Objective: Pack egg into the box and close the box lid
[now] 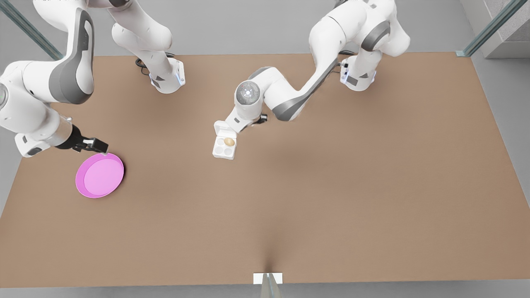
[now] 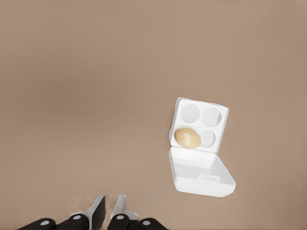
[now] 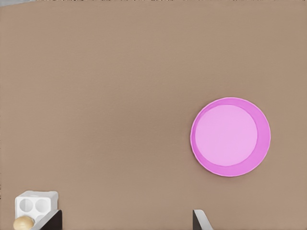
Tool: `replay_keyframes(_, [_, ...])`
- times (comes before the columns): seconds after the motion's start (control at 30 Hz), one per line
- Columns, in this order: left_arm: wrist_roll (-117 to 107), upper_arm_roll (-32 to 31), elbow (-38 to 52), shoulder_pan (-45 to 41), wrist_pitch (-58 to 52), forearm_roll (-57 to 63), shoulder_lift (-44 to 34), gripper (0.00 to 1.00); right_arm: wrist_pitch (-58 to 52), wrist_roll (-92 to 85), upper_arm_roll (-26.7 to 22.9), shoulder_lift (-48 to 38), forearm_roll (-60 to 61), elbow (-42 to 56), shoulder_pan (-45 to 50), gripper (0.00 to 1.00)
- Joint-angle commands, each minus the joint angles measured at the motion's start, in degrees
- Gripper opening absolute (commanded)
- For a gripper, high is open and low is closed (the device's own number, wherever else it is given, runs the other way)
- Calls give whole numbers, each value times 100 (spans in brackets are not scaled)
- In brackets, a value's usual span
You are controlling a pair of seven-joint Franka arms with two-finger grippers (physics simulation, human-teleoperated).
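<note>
The tan egg (image 1: 229, 142) sits in one cup of the white box (image 1: 224, 157), in the row next to the hinge. The box lid (image 1: 223, 128) stands open behind that row. In the left wrist view the egg (image 2: 187, 138), the box (image 2: 221, 125) and the open lid (image 2: 201, 175) lie well away from my left gripper (image 2: 109, 211), whose fingers are shut on nothing. That left gripper (image 1: 105, 148) hangs off the lid side of the box. My right gripper (image 3: 127, 220) is open by the pink plate.
A round pink plate (image 1: 99, 176) lies on the brown table at the front view's left, also in the right wrist view (image 3: 230, 136). Both arm bases stand along the table's far edge. A small white bracket (image 1: 268, 278) sits at the near edge.
</note>
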Motion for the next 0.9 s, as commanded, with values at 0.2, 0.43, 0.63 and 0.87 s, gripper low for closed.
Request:
replay_keyframes(0.2, [-62, -161, -78, -571, -104, -624, 302, 21, 74, 44, 18, 175, -1, 108, 15, 100])
replay_keyframes(0.43, [456, -161, -87, -774, 933, -545, 856, 21, 74, -9, 18, 175, 8, 108, -11, 100])
replay_keyframes(0.63, [518, -161, -148, -774, 1732, -440, 1049, 21, 66, 18, 35, 166, 17, 108, 33, 100])
replay_keyframes(0.87, [562, -161, -245, -703, 2295, -290, 1128, 21, 74, 18, 35, 175, 26, 117, 33, 100])
